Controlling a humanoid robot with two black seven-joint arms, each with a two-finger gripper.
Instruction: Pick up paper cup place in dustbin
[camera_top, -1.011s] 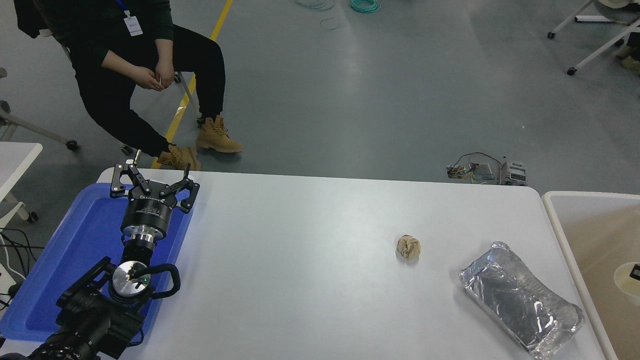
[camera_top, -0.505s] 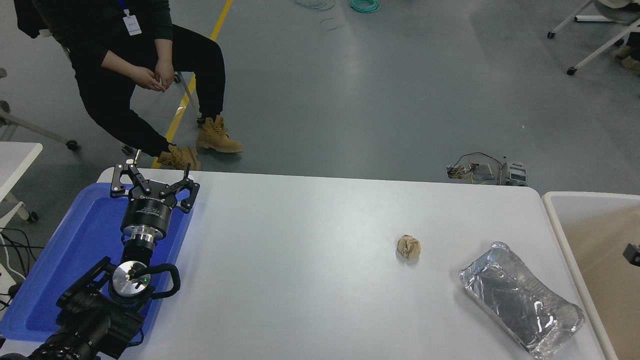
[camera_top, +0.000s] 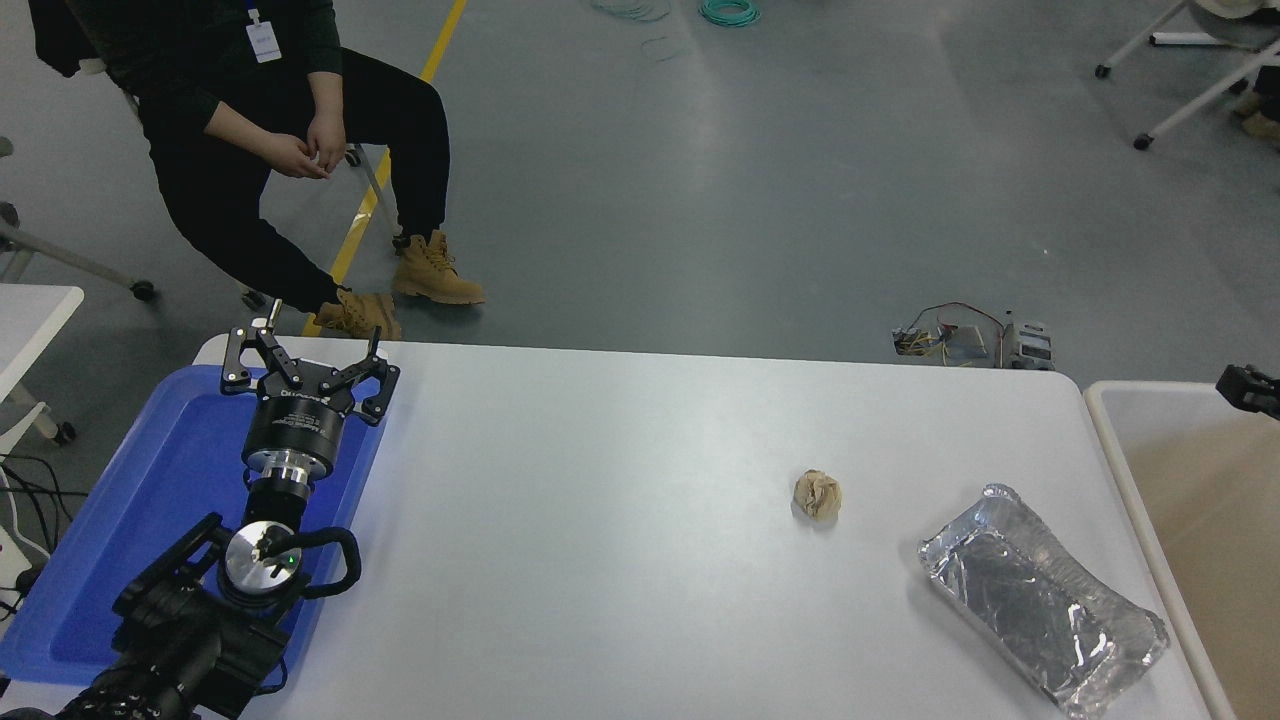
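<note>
The dustbin (camera_top: 1125, 485), with an off-white rim and beige inner walls, stands at the table's right end and is cut off by the picture's edge. The paper cup does not show anywhere in this view. Only a small black tip of my right gripper (camera_top: 1246, 388) shows at the right edge, over the dustbin's far rim. My left gripper (camera_top: 305, 362) is parked at the lower left above the blue tray, open and empty.
A crumpled brown paper ball (camera_top: 818, 495) and a silver foil tray (camera_top: 1040, 598) lie on the white table's right half. A blue plastic tray (camera_top: 150, 480) lies at the left. A person sits beyond the table's far left corner.
The black part of my right gripper has moved along the right edge, from over the bin's inside up to its far rim. The cup, seen in the bin one second ago, no longer shows.
</note>
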